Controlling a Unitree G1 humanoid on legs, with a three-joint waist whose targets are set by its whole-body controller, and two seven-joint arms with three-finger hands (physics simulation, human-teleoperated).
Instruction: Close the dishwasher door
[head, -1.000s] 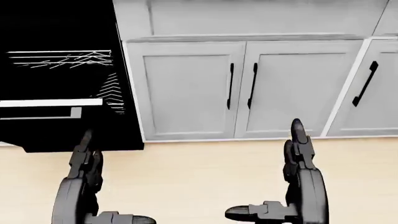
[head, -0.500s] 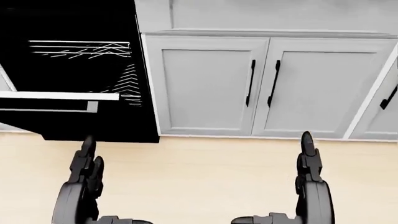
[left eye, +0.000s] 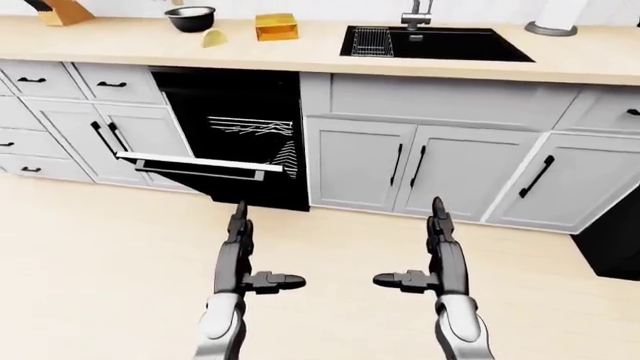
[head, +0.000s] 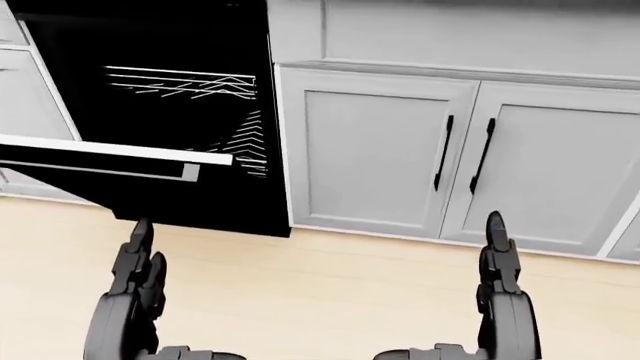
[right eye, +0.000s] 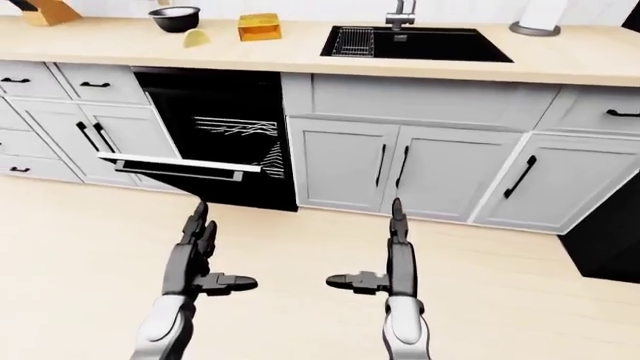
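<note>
A: Where is the black dishwasher door (left eye: 200, 171)?
B: Left-eye view, centre left, hanging open below the pale wooden counter (left eye: 300, 52).
A: Hands?
B: Left hand (left eye: 240, 259) and right hand (left eye: 437, 259) both spread, holding nothing, over the floor.

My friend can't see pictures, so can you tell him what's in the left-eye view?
A black dishwasher door hangs half open under a pale wooden counter with a black sink. Two dark robot hands, left robot hand and right robot hand, are open and empty above the floor.
</note>
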